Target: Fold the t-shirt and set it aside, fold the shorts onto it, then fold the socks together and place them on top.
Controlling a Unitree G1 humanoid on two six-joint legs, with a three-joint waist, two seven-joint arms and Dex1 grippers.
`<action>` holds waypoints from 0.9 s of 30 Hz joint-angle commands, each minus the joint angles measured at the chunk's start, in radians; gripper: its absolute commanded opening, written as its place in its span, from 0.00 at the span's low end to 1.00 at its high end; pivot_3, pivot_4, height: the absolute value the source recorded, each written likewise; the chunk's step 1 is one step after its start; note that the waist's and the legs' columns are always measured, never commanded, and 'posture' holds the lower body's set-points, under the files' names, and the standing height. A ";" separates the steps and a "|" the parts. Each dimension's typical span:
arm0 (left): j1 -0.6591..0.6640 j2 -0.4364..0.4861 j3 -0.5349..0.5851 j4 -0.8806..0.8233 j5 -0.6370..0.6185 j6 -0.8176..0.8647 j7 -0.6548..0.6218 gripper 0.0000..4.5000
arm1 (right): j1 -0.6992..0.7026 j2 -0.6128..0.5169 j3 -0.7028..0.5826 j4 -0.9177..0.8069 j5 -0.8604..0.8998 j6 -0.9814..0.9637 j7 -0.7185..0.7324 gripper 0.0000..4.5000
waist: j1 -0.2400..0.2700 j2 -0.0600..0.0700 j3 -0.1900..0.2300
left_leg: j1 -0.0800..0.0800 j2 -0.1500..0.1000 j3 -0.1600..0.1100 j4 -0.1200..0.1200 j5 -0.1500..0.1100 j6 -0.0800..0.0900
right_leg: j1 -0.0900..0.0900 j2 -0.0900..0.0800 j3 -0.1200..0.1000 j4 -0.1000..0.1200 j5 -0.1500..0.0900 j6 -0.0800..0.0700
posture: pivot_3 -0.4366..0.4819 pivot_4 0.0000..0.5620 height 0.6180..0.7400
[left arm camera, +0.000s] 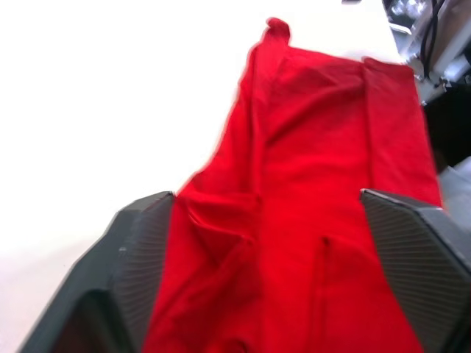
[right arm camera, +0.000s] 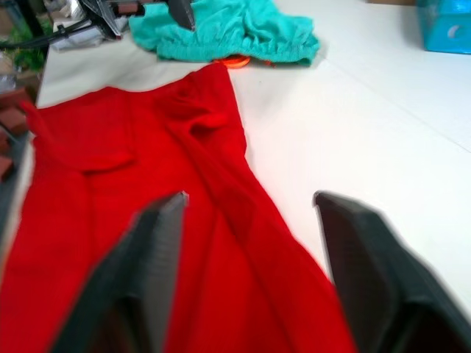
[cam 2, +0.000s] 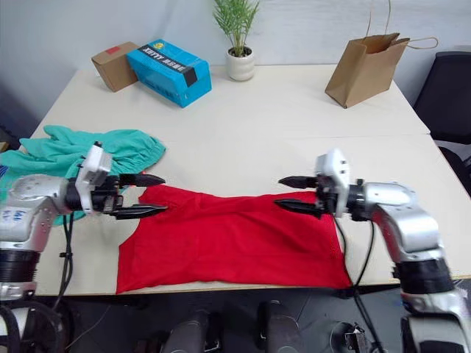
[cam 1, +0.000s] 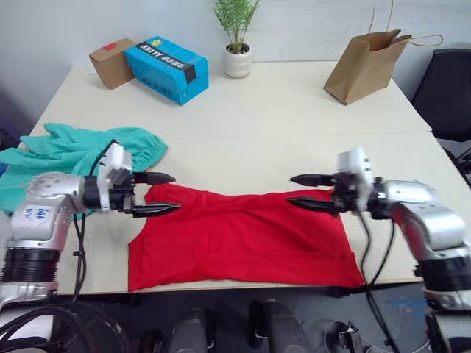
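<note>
Red t-shirt (cam 1: 243, 239) spread flat along the table's (cam 1: 294, 125) near edge, at 6 o'clock in the head views, folded into a wide band. Left gripper (cam 1: 163, 193) at 9 o'clock of the shirt, fingers parted, poised at its left corner, nothing held. Right gripper (cam 1: 303, 191) at 3 o'clock, fingers likewise spread apart and empty, tips over the shirt's far right corner. Teal shorts (cam 1: 73, 151) heaped at 10 o'clock near the table's left edge, apart from the shirt. Blue box (cam 1: 166, 68) and brown cardboard box (cam 1: 112, 62) at 11 o'clock, potted plant (cam 1: 237, 40) at 12, paper bag (cam 1: 366, 65) at 1 o'clock.

Left wrist view: both fingers (left arm camera: 136, 265) wide apart, red shirt (left arm camera: 309, 220) stretching away between them over the pale tabletop.

Right wrist view: fingers (right arm camera: 364, 257) open, one over the shirt (right arm camera: 147, 184), the other over bare table; shorts (right arm camera: 228, 29) with an orange drawstring bit (right arm camera: 234, 62) beyond the shirt's end.
</note>
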 commanded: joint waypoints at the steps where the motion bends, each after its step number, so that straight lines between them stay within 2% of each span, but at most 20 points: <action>1: -0.075 -0.051 -0.037 0.079 0.083 -0.044 0.099 0.60 | -0.106 0.059 0.065 0.151 -0.136 -0.153 -0.022 0.30 | -0.001 0.000 0.000 | -0.001 0.000 0.000 0.001 0.000 0.000 | 0.000 0.000 0.000 0.000 0.000 0.000 | 0.48 0.27 1.00; 5: -0.132 -0.094 -0.082 0.164 0.161 -0.095 0.149 0.31 | -0.190 0.129 0.115 0.293 -0.213 -0.246 -0.012 0.00 | -0.003 0.000 0.000 | -0.003 0.000 0.001 0.001 0.001 0.001 | -0.003 0.000 0.000 0.000 0.000 0.000 | 0.48 0.27 1.00; 9: -0.116 -0.088 -0.144 0.198 0.246 -0.245 0.111 0.02 | -0.210 0.170 0.152 0.354 -0.256 -0.297 0.013 0.00 | -0.007 0.000 0.000 | -0.002 0.001 0.003 0.000 0.001 0.000 | -0.003 0.000 0.000 0.000 0.000 0.000 | 0.48 0.27 1.00; 13: -0.079 -0.076 -0.132 0.183 0.232 -0.271 0.070 0.01 | -0.202 0.178 0.168 0.367 -0.291 -0.296 0.015 0.00 | -0.009 0.000 0.000 | -0.002 0.001 0.003 0.000 0.001 0.000 | -0.003 0.000 0.000 0.001 0.000 0.000 | 0.48 0.27 1.00; 17: -0.021 -0.044 -0.126 0.141 0.221 -0.305 0.011 0.01 | -0.156 0.156 0.181 0.302 -0.288 -0.273 0.058 0.00 | -0.007 0.000 0.000 | -0.002 0.001 0.003 0.000 0.001 0.000 | -0.003 0.000 0.000 0.001 0.000 0.000 | 0.48 0.27 1.00; 27: 0.157 0.047 -0.061 -0.057 0.128 -0.261 -0.075 0.01 | 0.047 -0.043 0.100 -0.057 -0.117 -0.072 0.223 0.00 | -0.003 0.000 0.000 | -0.002 0.001 0.002 0.000 0.000 0.000 | -0.003 -0.001 0.000 0.000 0.000 0.000 | 0.48 0.27 1.00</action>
